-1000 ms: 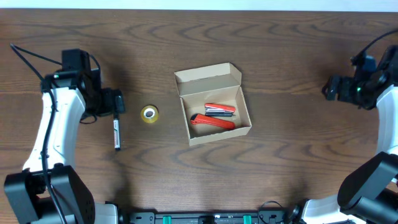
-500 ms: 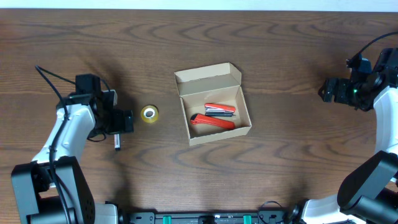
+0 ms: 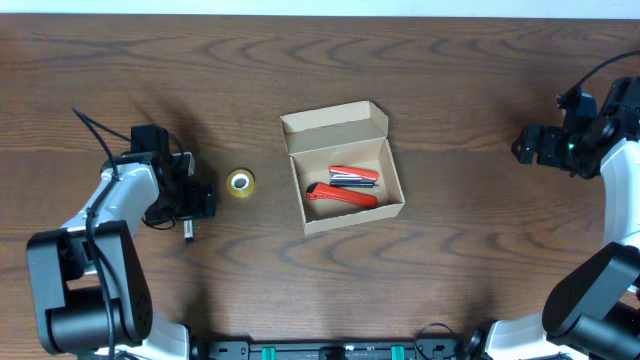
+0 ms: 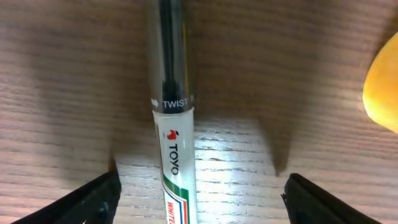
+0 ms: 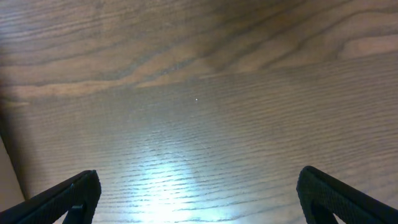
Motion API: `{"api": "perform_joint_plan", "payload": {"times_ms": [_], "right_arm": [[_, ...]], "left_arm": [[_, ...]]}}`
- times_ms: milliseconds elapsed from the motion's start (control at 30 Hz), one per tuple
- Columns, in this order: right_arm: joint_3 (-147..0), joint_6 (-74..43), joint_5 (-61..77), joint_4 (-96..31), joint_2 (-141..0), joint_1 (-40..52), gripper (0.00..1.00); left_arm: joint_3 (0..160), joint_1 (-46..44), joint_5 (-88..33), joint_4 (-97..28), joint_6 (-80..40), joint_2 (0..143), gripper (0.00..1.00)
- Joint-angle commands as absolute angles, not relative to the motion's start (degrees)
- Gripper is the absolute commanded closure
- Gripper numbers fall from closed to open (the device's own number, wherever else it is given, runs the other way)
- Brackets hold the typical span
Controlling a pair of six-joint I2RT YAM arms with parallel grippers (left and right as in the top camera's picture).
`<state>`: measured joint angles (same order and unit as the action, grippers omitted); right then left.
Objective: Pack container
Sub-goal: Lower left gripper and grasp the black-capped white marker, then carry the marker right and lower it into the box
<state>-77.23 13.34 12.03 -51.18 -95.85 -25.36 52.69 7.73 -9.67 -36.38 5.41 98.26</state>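
- Roughly at the middle of the table (image 3: 460, 280) sits the container (image 3: 335, 128), a plain tan cardboard box. Its flap lid stands open on the side toward the far edge.
- Inside the box lie two orange items (image 3: 343, 198), side by side. The one nearer the far edge has a dark and silver top. What they are is hard to tell from above.
- A yellow tape roll (image 3: 239, 182) lies flat on the wood on the left-edge side of the box, near it but not touching.
- The left gripper (image 3: 190, 200) is down low just beyond the roll, toward the left edge, over a marker (image 4: 173, 149). From overhead only the marker's end shows, sticking out toward the near edge.
- In the left wrist view the marker lies flat on the table between the fingers (image 4: 93, 199). Its white barrel is printed TOYO and the dark part is marked TWIST.
- The left jaws are spread, with bare wood showing on each side of the marker. Neither finger touches it, so nothing is gripped.
- The right gripper (image 3: 528, 145) is near the right edge, well apart from the box.
- Its wrist view shows the right jaws wide apart over bare wood, holding nothing.
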Motion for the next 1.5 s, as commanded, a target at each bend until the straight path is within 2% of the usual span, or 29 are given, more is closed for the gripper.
{"api": "perform_joint_plan", "payload": {"times_ms": [0, 200, 267, 333, 400, 500, 700, 800, 833, 1100, 1333, 1467], "right_arm": [[-77.08, 12.36, 12.71, -51.18, -95.53, -25.02, 0.02], [-77.08, 12.25, 12.71, -51.11, -95.53, -25.04, 0.02], [-77.08, 12.25, 12.71, -51.09, -95.53, -25.04, 0.02], [-77.08, 12.23, 12.71, -51.0, -95.53, -25.02, 0.02], [-77.08, 12.23, 12.71, -50.96, -95.53, -25.02, 0.02], [-77.08, 12.23, 12.71, -50.96, -95.53, -25.02, 0.02], [-77.08, 12.23, 12.73, -50.94, -95.53, -25.02, 0.02], [-77.08, 12.23, 12.73, -50.94, -95.5, -25.02, 0.02], [-77.08, 12.23, 12.73, -50.96, -95.48, -25.02, 0.02], [-77.08, 12.23, 12.71, -50.7, -95.48, -24.67, 0.02], [-77.08, 12.23, 12.71, -50.65, -95.48, -24.67, 0.02], [-77.08, 12.21, 12.71, -50.61, -95.48, -24.67, 0.02]], "left_arm": [[52.01, 7.9, -10.15, -36.12, 5.15, 100.84, 0.15], [52.01, 7.88, -10.2, -36.64, 5.13, 100.82, 0.25], [52.01, 7.88, -10.33, -36.97, 5.13, 100.82, 0.36], [52.01, 7.88, -10.59, -37.26, 5.13, 100.82, 0.42], [52.01, 7.88, -10.57, -37.6, 5.15, 100.82, 0.56], [52.01, 7.88, -10.57, -37.87, 5.15, 100.82, 0.59], [52.01, 7.88, -10.04, -38.68, 5.17, 100.82, 0.75], [52.01, 7.88, -8.84, -38.72, 5.15, 100.82, 0.85], [52.01, 7.88, -8.1, -38.74, 5.15, 100.82, 0.94], [53.06, 7.86, -10.28, -40.62, 5.15, 100.68, 0.94], [62.63, 7.62, -22.9, -47.0, 5.78, 98.54, 0.94], [70.35, 4.6, -25.3, -51.27, 6.81, 95.77, 0.94]]}}
